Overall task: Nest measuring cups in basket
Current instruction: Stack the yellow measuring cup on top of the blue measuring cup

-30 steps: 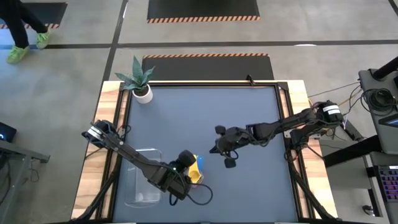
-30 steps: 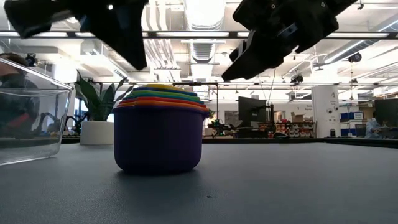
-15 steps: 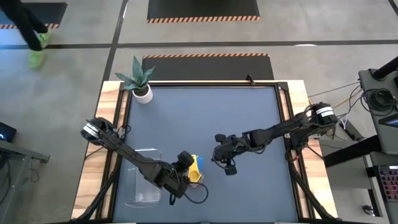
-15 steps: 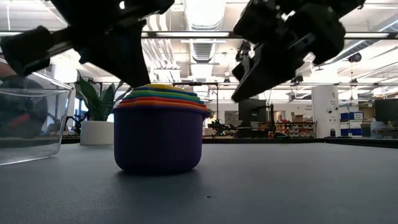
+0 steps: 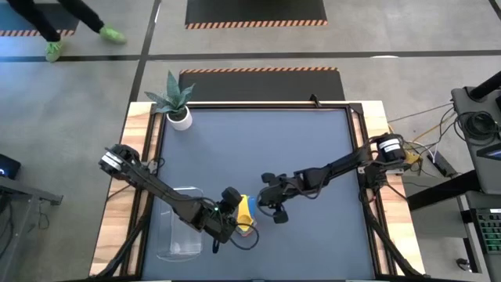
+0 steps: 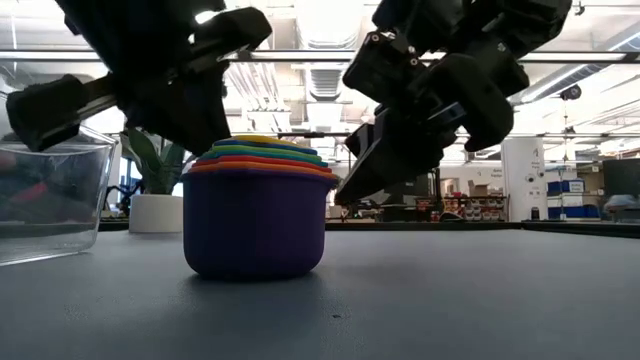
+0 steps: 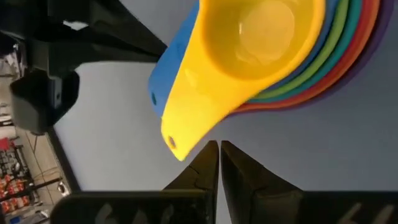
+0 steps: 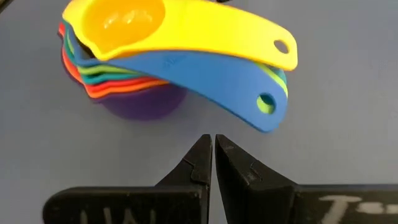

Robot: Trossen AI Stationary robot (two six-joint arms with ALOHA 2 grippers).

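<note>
The measuring cups (image 5: 246, 213) stand nested in one stack on the dark mat, right of the clear basket (image 5: 168, 235). The purple cup (image 6: 255, 220) is at the bottom and the yellow cup (image 7: 261, 31) on top. The yellow and blue handles (image 8: 249, 93) stick out sideways. My left gripper (image 7: 219, 152) is shut, its tips just beside the free end of the yellow handle (image 7: 177, 140), on the stack's left. My right gripper (image 8: 211, 146) is shut, just short of the blue handle, on the stack's right (image 5: 260, 207).
A small white pot with a spiky green plant (image 5: 179, 116) stands at the mat's far left corner. The basket's wall (image 6: 50, 190) rises left of the stack in the low view. A person's legs (image 5: 70, 23) cross the floor beyond the table.
My right gripper has come down and gone toward the table's left and near edges, up to the stack. My left gripper has come down beside the stack on its left. The stack has stayed where it was.
</note>
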